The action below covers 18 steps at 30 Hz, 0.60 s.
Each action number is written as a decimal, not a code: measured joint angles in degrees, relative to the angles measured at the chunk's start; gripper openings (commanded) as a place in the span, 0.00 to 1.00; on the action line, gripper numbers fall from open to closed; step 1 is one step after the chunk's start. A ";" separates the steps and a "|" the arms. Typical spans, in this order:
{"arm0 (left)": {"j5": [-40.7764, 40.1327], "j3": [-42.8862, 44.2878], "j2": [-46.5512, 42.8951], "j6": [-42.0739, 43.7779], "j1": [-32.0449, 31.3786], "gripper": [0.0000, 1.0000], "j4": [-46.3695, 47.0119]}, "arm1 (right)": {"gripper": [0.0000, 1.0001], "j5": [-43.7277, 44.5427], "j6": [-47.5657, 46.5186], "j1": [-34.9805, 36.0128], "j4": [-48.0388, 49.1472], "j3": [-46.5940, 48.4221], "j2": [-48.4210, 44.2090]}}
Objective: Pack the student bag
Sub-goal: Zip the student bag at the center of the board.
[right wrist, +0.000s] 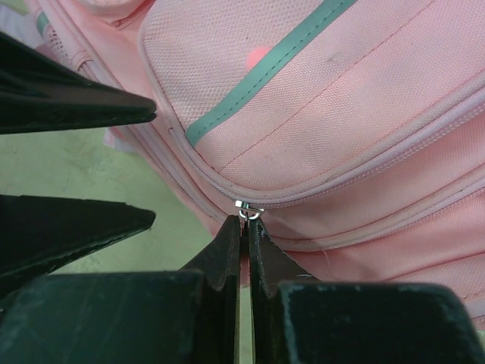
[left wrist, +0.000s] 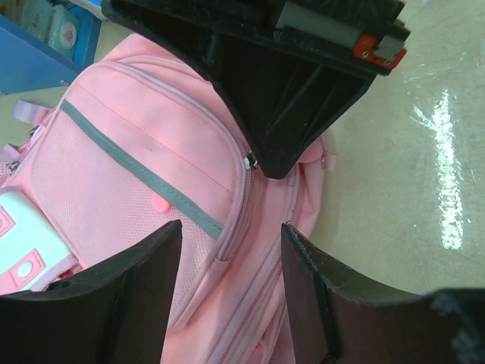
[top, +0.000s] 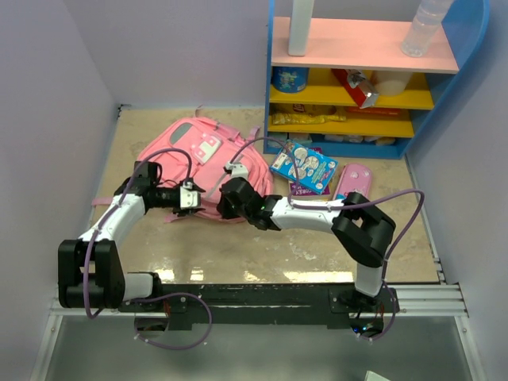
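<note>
"Lilac walls, a beige desk (top: 317,254), a shelf (top: 357,40) at the far right corner. From above, where's the student bag (top: 178,151)?"

"Lying flat toward the far edge, left of centre. The left hand (top: 200,202) and right hand (top: 224,206) meet at its near rim."

"Left wrist view?"

"The left hand is spread wide and grips nothing, with pink fabric between its fingers."

"Right wrist?"

"The right hand is pinched tight on the zip pull (right wrist: 247,210), or so it seems; the tab itself is hidden."

"So it's opening the bag?"

"I judge so. Next, draw the pull along its track while the left hand steadies the fabric."
</note>
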 measured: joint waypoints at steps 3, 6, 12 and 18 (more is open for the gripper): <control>-0.96 -0.28 0.09 0.52 -0.09 0.59 0.39 | 0.00 -0.87 0.13 0.52 0.00 -0.07 -0.85; -1.68 -0.83 0.09 1.07 -0.11 0.56 0.57 | 0.00 -1.75 0.20 0.98 0.00 -0.07 -1.29; -4.17 -2.43 0.35 0.68 -1.49 0.42 1.92 | 0.00 -3.15 0.50 1.81 -0.09 -0.07 -1.57; -5.20 -2.75 1.07 -1.05 -2.34 0.03 4.33 | 0.00 -3.28 0.55 2.01 -0.20 -0.07 -1.57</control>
